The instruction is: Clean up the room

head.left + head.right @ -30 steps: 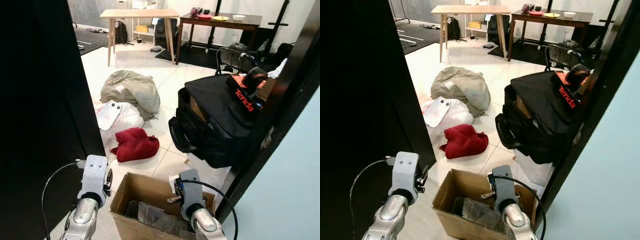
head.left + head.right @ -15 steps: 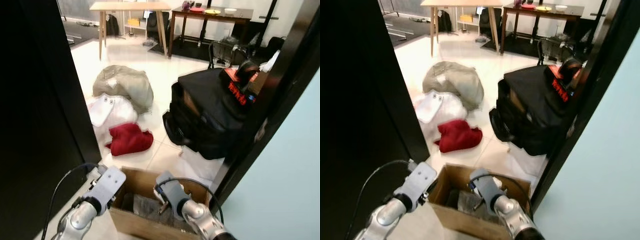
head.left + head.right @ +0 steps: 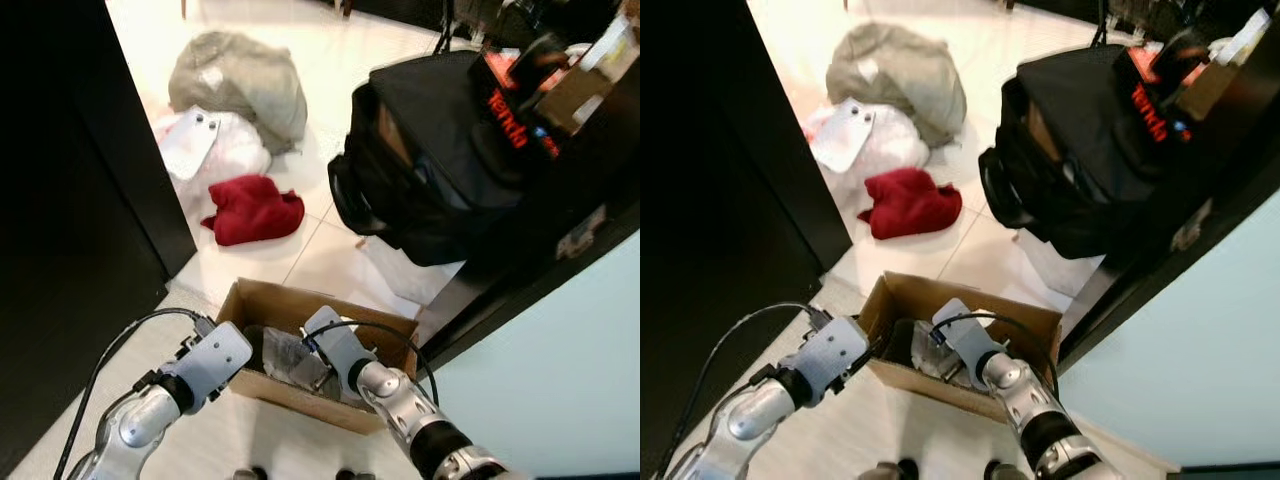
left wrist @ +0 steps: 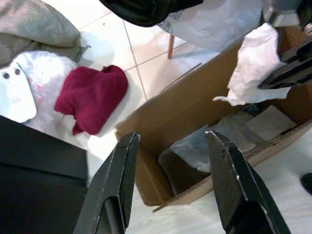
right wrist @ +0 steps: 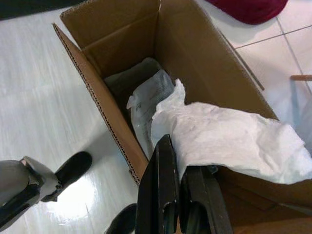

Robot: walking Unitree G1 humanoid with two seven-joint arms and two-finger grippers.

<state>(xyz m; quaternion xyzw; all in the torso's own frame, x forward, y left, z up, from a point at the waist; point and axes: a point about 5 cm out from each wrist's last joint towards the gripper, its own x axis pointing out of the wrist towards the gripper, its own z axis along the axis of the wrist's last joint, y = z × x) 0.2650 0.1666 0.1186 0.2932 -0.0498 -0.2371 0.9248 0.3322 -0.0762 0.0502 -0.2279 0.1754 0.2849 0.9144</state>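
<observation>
An open cardboard box (image 3: pixel 290 300) stands on the floor right in front of me, with grey and white wrappings lying inside. My right gripper (image 5: pixel 176 156) reaches into the box from above and is shut on a crumpled white paper (image 5: pixel 229 136), which hangs just over the box's contents. My left gripper (image 4: pixel 171 135) is open at the box's left end, its fingers (image 4: pixel 122 175) straddling the corner of the box wall without touching it. A red cloth (image 3: pixel 252 209) lies on the tiles beyond the box.
Behind the red cloth lie a white plastic bag (image 3: pixel 215 150) and a grey bundle (image 3: pixel 240 80). A big black bag (image 3: pixel 440 160) stands at the right against a dark door frame (image 3: pixel 540 260). A dark panel (image 3: pixel 60 200) closes off the left. My feet (image 3: pixel 250 472) are just short of the box.
The view has tipped down and closer to the box. Both arms have dropped toward the box; the right gripper has gone down into it with the white paper.
</observation>
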